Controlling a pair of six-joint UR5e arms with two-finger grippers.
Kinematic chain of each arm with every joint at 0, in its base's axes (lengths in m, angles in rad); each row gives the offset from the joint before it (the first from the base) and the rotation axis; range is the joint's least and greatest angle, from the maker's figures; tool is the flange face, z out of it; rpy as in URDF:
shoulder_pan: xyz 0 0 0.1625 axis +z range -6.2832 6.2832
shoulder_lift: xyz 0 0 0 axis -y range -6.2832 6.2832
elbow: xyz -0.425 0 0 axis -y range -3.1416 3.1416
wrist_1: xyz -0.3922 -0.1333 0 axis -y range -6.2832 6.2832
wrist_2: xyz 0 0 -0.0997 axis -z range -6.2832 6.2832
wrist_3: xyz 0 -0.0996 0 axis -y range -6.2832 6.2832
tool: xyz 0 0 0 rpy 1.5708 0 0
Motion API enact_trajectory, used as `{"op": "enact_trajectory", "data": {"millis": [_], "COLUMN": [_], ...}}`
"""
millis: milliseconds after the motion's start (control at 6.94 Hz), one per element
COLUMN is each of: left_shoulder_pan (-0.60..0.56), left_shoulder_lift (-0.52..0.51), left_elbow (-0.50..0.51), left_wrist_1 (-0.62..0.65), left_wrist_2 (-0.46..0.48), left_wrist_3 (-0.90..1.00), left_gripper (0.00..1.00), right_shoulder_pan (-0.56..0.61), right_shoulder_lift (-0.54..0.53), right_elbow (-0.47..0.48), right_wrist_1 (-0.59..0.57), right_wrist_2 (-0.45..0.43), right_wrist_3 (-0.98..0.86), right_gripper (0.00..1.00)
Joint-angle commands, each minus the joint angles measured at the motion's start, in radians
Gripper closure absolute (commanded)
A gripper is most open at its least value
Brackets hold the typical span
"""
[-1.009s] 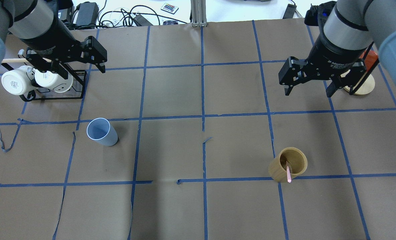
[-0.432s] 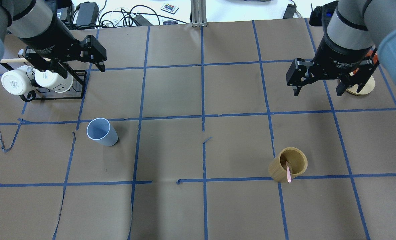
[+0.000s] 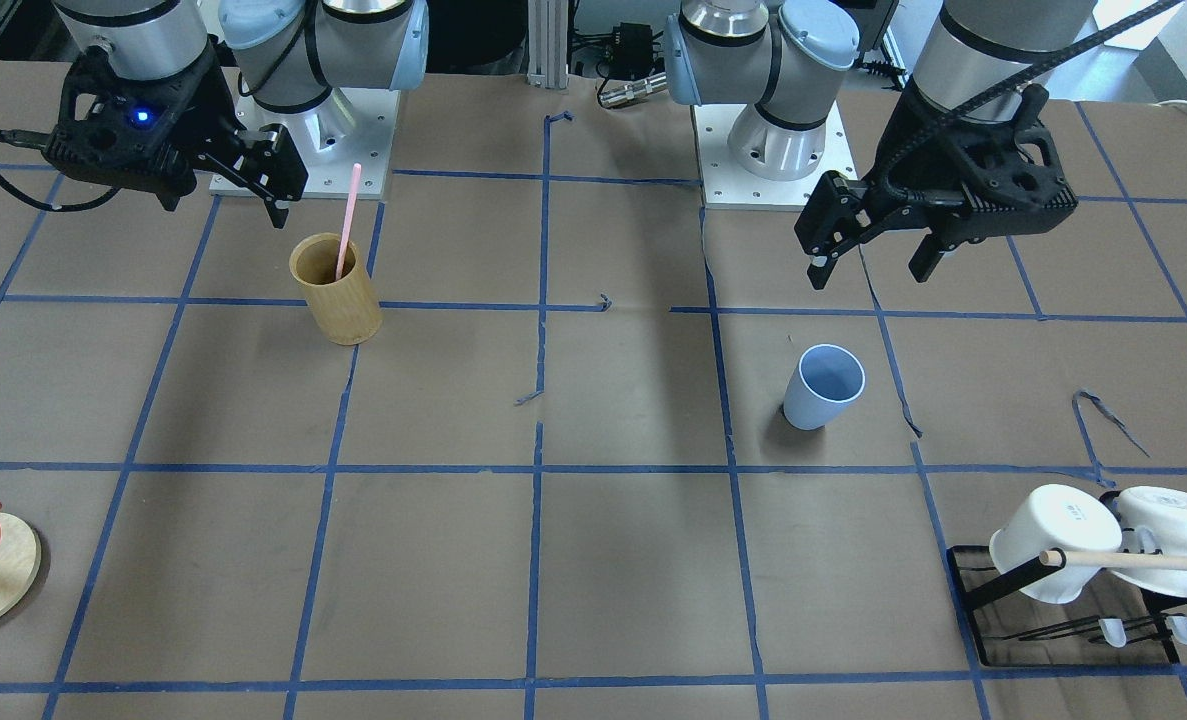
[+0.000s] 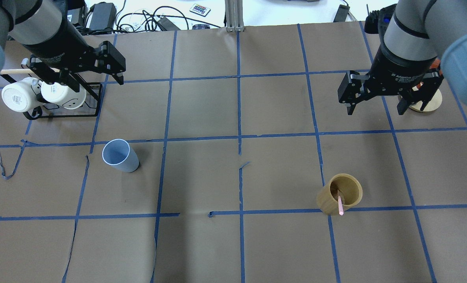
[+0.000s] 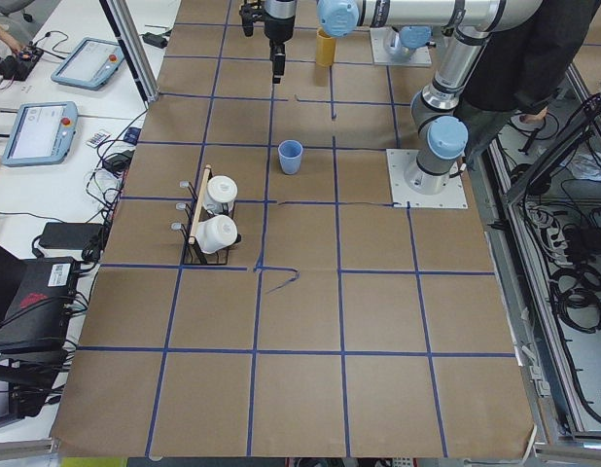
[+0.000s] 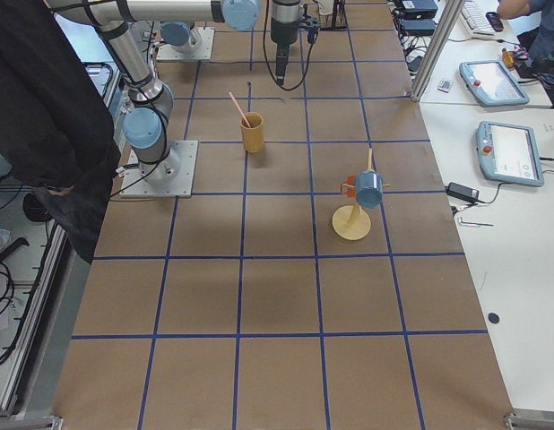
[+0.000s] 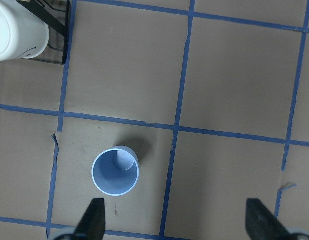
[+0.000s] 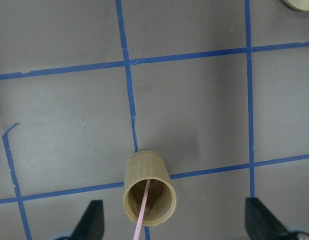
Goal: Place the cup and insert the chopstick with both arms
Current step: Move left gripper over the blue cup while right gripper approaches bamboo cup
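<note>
The pale blue cup (image 4: 119, 156) stands upright on the left half of the table; it also shows in the front view (image 3: 823, 385) and below the left wrist camera (image 7: 115, 171). The pink chopstick (image 4: 340, 204) leans inside a tan bamboo cylinder (image 4: 339, 193) on the right half, also seen in the front view (image 3: 349, 215) and the right wrist view (image 8: 143, 210). My left gripper (image 4: 95, 84) is open and empty, high above the table beyond the cup. My right gripper (image 4: 375, 112) is open and empty, high beyond the bamboo cylinder.
A black wire rack (image 4: 60, 114) with two white mugs (image 4: 19, 96) and a long wooden rod (image 3: 1133, 560) stands at the far left. A round wooden stand (image 4: 428, 100) with an orange-red piece sits at the far right. Cables lie past the table's far edge.
My right gripper has shifted a little to the right, still open. The left arm, the cup and the chopstick have not moved.
</note>
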Motion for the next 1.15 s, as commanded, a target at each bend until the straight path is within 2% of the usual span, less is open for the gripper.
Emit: {"op": "enact_trajectory", "data": {"millis": [0,432,577,721,1009], "left_shoulder_pan": [0.0,0.019,0.031,0.058,0.173], "left_shoulder_lift": [0.005,0.004,0.002,-0.001,-0.006], "left_elbow": [0.0,-0.016,-0.028,-0.058,-0.198], "left_wrist_1": [-0.003,-0.007,-0.015,-0.012,0.041], "left_wrist_2": [0.001,0.004,0.007,0.007,-0.003], "left_wrist_3": [0.001,0.028,0.106,0.131,0.272], "left_gripper": [0.0,0.0,0.0,0.0,0.0], "right_shoulder_pan": [-0.008,-0.01,-0.013,-0.014,-0.03], "right_shoulder_lift": [0.027,0.041,0.044,0.049,0.058], "right_elbow": [0.001,0.022,0.052,0.077,0.083], "right_wrist_1": [0.007,0.034,0.045,0.063,0.161], "right_wrist_2": [0.0,0.0,0.0,-0.001,0.003], "right_wrist_3": [0.009,0.058,0.129,0.188,0.222], "right_gripper": [0.0,0.0,0.0,0.0,0.0]}}
